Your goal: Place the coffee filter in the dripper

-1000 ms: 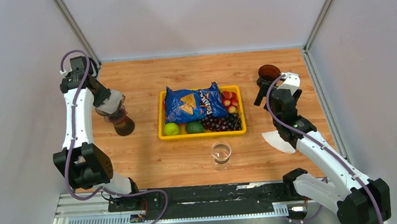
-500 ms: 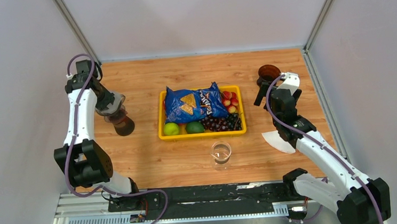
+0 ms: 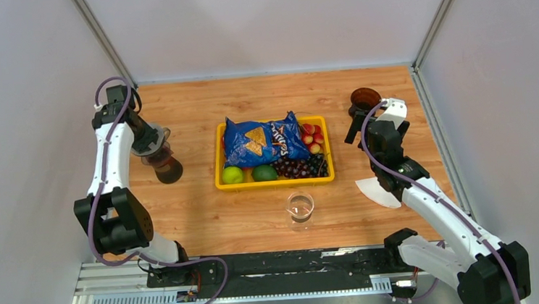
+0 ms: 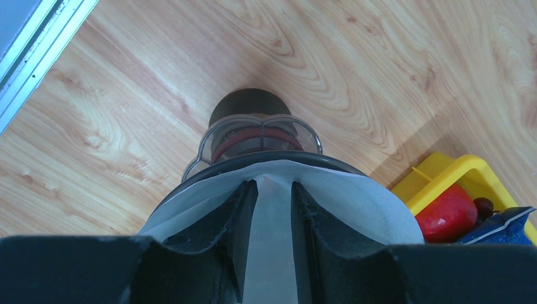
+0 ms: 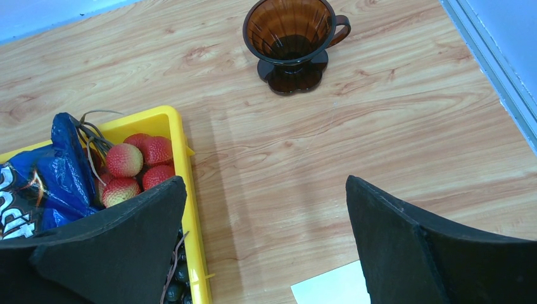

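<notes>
In the left wrist view a white coffee filter (image 4: 354, 202) sits inside the dark rim of a dripper (image 4: 213, 171). That dripper stands at the table's left on a clear collar and a dark base (image 3: 168, 171). My left gripper (image 4: 274, 185) reaches down into the cone, its fingers narrowly apart with a fold of filter between them. From above, the left gripper (image 3: 151, 141) covers the dripper's mouth. My right gripper (image 5: 265, 183) hangs wide open over bare wood, holding nothing. A second, brown dripper (image 5: 290, 35) stands beyond it, empty.
A yellow tray (image 3: 220, 172) with a blue chip bag, fruit and grapes sits mid-table. A clear glass (image 3: 300, 208) stands in front of it. A loose white filter (image 3: 380, 190) lies at the right, and a white paper corner (image 5: 329, 288) shows under the right gripper.
The left wrist has swung round and lowered over the dripper, and less of the white filter shows from above. The right arm has not moved.
</notes>
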`<action>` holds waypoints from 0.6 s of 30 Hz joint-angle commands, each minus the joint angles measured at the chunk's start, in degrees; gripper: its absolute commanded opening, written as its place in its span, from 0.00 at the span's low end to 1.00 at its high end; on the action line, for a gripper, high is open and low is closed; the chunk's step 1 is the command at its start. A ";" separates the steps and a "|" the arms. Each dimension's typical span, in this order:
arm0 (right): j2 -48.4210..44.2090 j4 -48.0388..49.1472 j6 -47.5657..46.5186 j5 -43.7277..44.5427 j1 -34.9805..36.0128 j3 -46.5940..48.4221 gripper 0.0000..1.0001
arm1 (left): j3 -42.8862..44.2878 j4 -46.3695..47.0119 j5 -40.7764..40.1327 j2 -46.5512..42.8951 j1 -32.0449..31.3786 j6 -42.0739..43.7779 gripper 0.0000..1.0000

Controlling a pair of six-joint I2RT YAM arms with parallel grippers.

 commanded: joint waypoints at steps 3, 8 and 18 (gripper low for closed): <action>0.57 0.39 -0.57 0.30 -0.27 0.44 1.00 | -1.24 2.48 0.88 0.18 -0.30 -0.25 0.37; 0.90 0.35 -0.57 0.30 -0.29 0.53 1.00 | -2.10 3.30 1.81 0.34 -0.30 -0.53 0.37; 1.25 0.29 -0.65 0.56 -0.25 0.53 1.00 | -3.65 4.21 2.46 0.96 -0.31 -0.94 0.37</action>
